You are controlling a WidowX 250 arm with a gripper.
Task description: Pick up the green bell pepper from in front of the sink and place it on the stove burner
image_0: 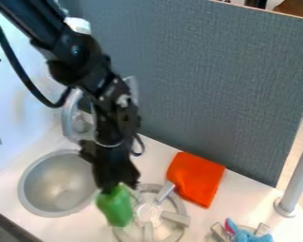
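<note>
gripper (119,185) has jaws closed on top of green object (118,208), at burner's (147,214) edge near sink (53,189). best handled with gentle squeeze, steady wrist, clearance from the prongs (175,218).

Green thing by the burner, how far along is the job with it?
Already done, by the look of it: the pincer has closed on the top of the green thing. In hand: the green thing, at the burner's edge nearest the sink; I can't tell whether it's fully lifted. Left: carrying it onto the middle of the burner, then letting go.
</note>
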